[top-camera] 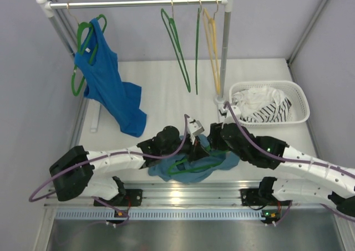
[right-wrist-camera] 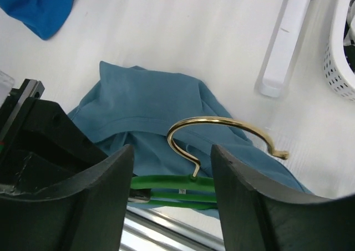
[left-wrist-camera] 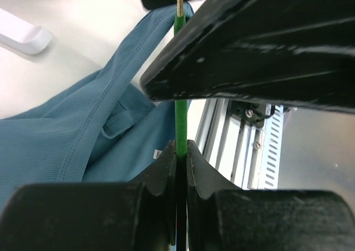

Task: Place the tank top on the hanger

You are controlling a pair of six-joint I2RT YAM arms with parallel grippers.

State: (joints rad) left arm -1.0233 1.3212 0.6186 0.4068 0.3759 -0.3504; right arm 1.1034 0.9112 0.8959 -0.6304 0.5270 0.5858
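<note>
Left wrist view: the left gripper [left-wrist-camera: 181, 151] is clamped on the green bar of the hanger [left-wrist-camera: 180, 118], with the tank top [left-wrist-camera: 83, 151] bunched beside and under it on the table [left-wrist-camera: 83, 51]. Right wrist view: the right gripper [right-wrist-camera: 172, 151] stands open, jaws either side of the brass hook [right-wrist-camera: 222, 121] without touching it. With one pinch alone holding it, the hanger could twist, or the loose cloth could slide off toward the table's near edge, where it lies close to the metal rail [top-camera: 183, 193]. Open room lies toward the back; the basket [top-camera: 299, 96] crowds the right, the hanging blue top [top-camera: 111, 90] the left
</note>
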